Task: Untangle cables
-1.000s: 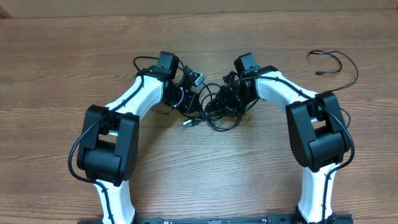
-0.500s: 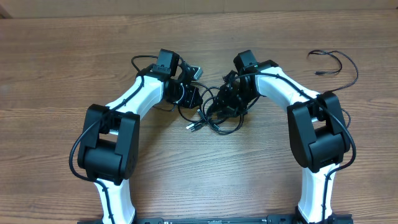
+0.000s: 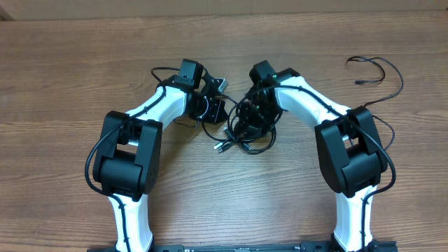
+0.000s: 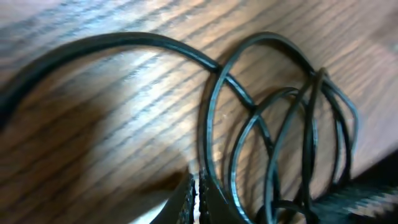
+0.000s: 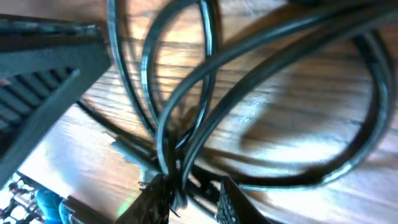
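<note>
At the middle of the bench [image 3: 63,77], the left pincer [image 4: 195,199] has its jaws pressed together. A black strand runs right alongside them, and I cannot tell whether it is nipped. The right pincer [image 5: 193,199] has its jaws slightly apart, with several strands drawn to a point between them; the wrist view does not show whether they bite.

Around both lie the cables [image 3: 246,130], a knot of overlapping black loops on the wood between the two wrists. A silver-tipped plug [image 3: 224,146] pokes out at the knot's near-left edge.

Over the last second the right arm has swung in toward the left one. The knot has bunched tighter, and the wide loop on its near side has shrunk. That reads as gathering, not freeing: no strand has come away yet. A lone cord [image 3: 381,70] at the far right lies well apart, unmoved.
</note>
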Motion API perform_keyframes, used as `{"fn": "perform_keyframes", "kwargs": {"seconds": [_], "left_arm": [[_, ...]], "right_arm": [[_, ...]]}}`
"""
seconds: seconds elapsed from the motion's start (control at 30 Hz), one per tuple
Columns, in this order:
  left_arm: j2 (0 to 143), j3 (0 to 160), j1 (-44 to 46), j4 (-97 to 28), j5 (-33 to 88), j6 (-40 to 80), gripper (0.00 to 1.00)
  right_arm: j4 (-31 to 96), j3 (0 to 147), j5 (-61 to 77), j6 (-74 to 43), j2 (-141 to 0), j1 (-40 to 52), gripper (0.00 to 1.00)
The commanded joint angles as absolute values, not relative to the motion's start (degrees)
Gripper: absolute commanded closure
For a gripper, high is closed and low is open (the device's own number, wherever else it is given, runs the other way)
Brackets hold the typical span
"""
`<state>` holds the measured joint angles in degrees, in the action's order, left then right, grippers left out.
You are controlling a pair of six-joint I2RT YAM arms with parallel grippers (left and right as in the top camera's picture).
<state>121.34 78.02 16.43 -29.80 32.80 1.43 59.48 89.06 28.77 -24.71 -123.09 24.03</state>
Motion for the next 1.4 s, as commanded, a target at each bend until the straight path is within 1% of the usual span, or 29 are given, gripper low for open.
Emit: {"fn": "perform_keyframes", "kwargs": {"seconds": [0.0, 0.13, 0.27, 0.3, 0.37, 1.2, 1.37], "left_arm": [[121.9, 78.2, 16.5, -29.4, 27.7, 4.6, 0.96], [121.9, 78.2, 16.4, -29.1, 26.4, 7.4, 0.96], [121.9, 78.2, 16.4, -29.0, 26.4, 7.4, 0.96], [121.9, 78.2, 16.4, -29.0, 26.7, 7.4, 0.96], [121.9, 78.2, 16.4, -28.9, 26.7, 7.8, 0.96], [121.9, 78.2, 16.4, -28.6, 26.9, 7.8, 0.96], [121.9, 78.2, 16.4, -28.5, 26.9, 7.8, 0.96]], "right_arm": [[62.7, 94.3, 24.6, -25.3, -121.2, 24.1, 0.74], [63.9, 95.1, 21.2, -25.3, -121.2, 24.1, 0.7], [65.9, 94.7, 17.7, -25.8, -121.2, 24.1, 0.72], [66.2, 94.4, 17.5, -25.7, -121.2, 24.2, 0.74], [66.2, 94.1, 17.6, -25.7, -121.2, 24.6, 0.75], [67.0, 94.0, 17.5, -26.9, -121.3, 29.8, 0.75], [66.9, 94.0, 14.8, -27.5, -121.3, 29.9, 0.75]]}}
